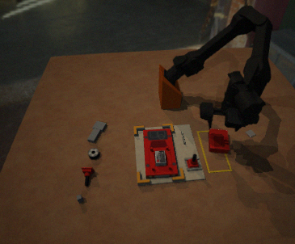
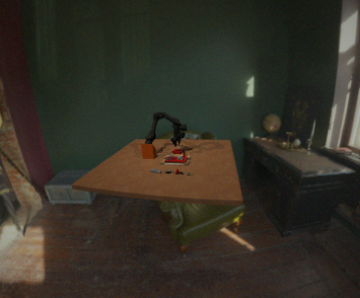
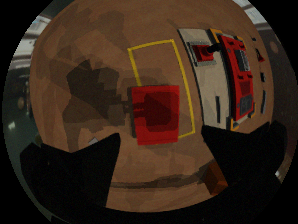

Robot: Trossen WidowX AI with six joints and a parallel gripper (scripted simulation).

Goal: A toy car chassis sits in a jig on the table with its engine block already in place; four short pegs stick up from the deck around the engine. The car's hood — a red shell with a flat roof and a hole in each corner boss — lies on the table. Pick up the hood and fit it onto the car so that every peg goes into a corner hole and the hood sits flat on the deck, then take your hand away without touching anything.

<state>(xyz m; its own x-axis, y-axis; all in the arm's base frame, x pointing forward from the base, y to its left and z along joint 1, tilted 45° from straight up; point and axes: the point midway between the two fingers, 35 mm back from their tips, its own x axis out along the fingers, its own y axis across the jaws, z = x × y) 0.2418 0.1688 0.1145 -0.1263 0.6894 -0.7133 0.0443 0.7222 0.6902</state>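
Observation:
The red hood lies on the table, roof up, partly over the far end of a yellow outline. My gripper is open and empty above the hood. In the wrist view the hood shows ahead of and between the spread fingertips. The red chassis sits in the jig, left of the hood in the top view, with the grey engine block on its deck. The pegs are small there.
A red part with a black post stands on the jig plate nearest the hood. An orange wedge stands behind the jig. A grey tile lies beyond the hood. A wheel and several small parts lie at left.

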